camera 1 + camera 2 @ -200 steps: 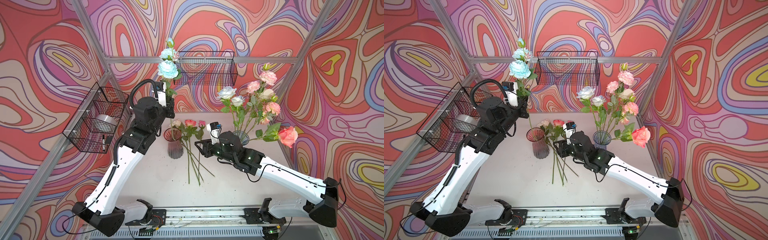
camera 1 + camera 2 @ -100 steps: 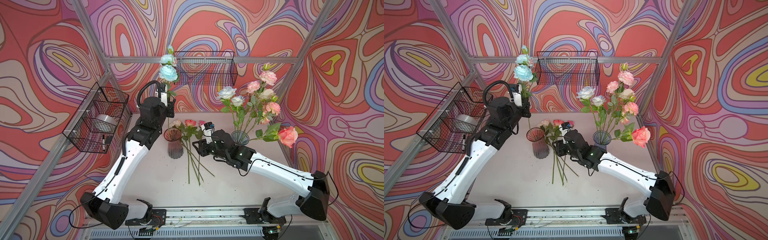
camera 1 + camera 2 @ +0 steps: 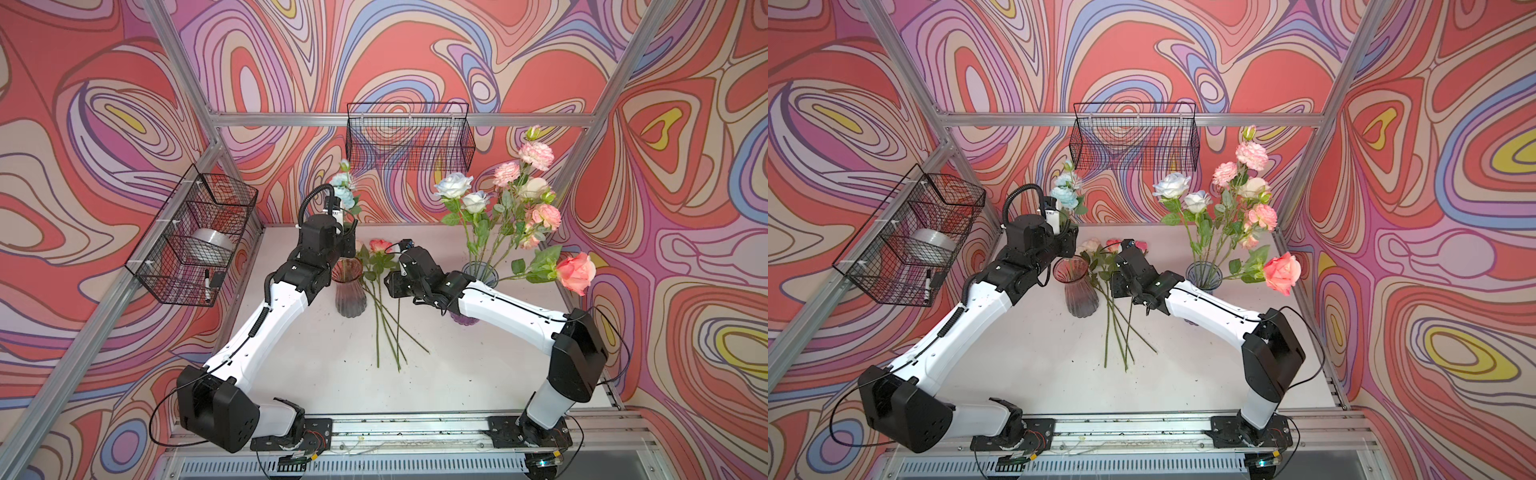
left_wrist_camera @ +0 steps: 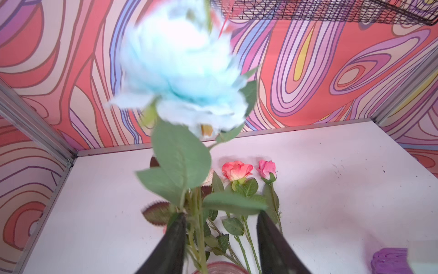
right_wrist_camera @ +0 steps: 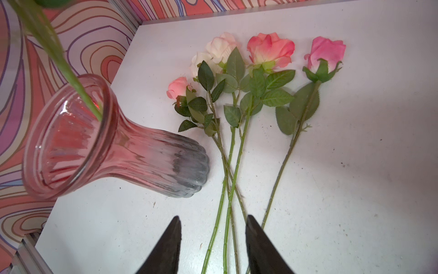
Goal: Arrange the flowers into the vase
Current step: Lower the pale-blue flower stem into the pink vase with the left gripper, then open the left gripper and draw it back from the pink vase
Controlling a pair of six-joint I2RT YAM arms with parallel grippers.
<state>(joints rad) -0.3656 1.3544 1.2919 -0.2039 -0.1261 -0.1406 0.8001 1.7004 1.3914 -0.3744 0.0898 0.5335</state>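
Note:
A ribbed pink glass vase stands mid-table. A pale blue flower stands over it, blurred, its stem inside the vase mouth. My left gripper is just above the rim, open, with that stem running loose beside one finger. Several flowers, pink, coral and white, lie on the table beside the vase. My right gripper hovers open over their stems, holding nothing.
A second vase at the right holds a tall bunch of flowers, one coral rose leaning out sideways. A wire basket hangs on the back wall; another on the left holds a tape roll and a marker.
My left gripper came down over the pink vase and opened; the pale blue flower sank lower with its stem in the vase. The right gripper came down over the lying stems.

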